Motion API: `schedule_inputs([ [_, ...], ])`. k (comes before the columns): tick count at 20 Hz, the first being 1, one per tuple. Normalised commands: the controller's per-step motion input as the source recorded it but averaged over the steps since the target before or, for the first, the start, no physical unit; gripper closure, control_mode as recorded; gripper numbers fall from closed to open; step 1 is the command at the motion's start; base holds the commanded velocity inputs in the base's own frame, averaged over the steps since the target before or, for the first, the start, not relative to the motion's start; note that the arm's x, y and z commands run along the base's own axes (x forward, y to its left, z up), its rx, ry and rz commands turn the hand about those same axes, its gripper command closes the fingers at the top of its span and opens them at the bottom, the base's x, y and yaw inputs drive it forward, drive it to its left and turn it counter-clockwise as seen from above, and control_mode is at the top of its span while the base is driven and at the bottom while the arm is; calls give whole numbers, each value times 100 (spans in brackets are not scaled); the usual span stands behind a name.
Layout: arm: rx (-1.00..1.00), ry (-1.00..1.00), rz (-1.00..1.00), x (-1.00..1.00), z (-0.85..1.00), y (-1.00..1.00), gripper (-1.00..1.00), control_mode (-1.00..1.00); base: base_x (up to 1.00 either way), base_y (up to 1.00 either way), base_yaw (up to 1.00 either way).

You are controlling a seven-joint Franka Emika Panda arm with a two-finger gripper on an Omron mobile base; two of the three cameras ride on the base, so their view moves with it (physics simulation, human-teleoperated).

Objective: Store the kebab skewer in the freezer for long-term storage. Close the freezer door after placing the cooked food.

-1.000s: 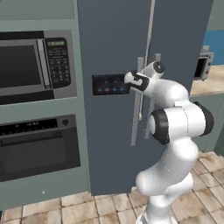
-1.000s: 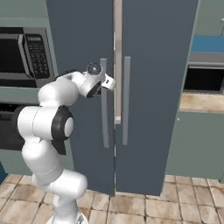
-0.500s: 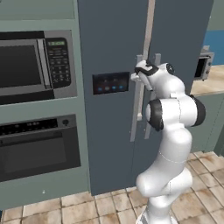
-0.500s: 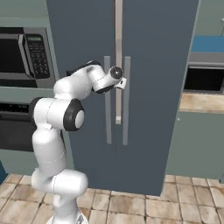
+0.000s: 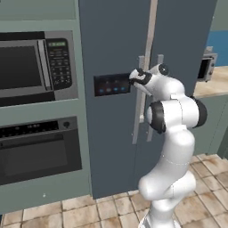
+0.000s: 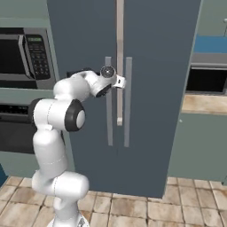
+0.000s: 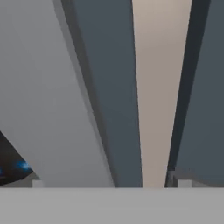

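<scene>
While a second ago the hand hung a little short of the doors, the gripper (image 5: pixel 133 76) has now swung in against the freezer door (image 5: pixel 111 53), its fingers spread wide and holding nothing, set right at the door's grey bar handle (image 5: pixel 138 102); whether they actually touch the bar cannot be told. From the hand's own camera the handle fills the left as a broad grey band, with the blue lights of the control panel (image 7: pixel 17 168) glowing at the lower left corner. That dark panel (image 5: pixel 112 84) sits just left of the hand in the left base view. Between the two doors of the freezer (image 6: pixel 146 53) a pale strip (image 6: pixel 119 57) runs down from the top; a second bar handle (image 6: pixel 128 102) stands just beside it on the plain door (image 6: pixel 164 88). Left of the freezer a microwave (image 5: pixel 35 67) is built in above an oven (image 5: pixel 38 149). To the right, a pale surface (image 6: pixel 201 103) carries a toaster oven (image 5: pixel 205 67). Beige floor tiles (image 6: pixel 155 208) lie below. The kebab skewer cannot be made out anywhere.
</scene>
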Motion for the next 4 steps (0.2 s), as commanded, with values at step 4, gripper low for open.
schedule_inputs([
  [4,-16,8,-12,61,0,16,-100,-100,0,0,0],
])
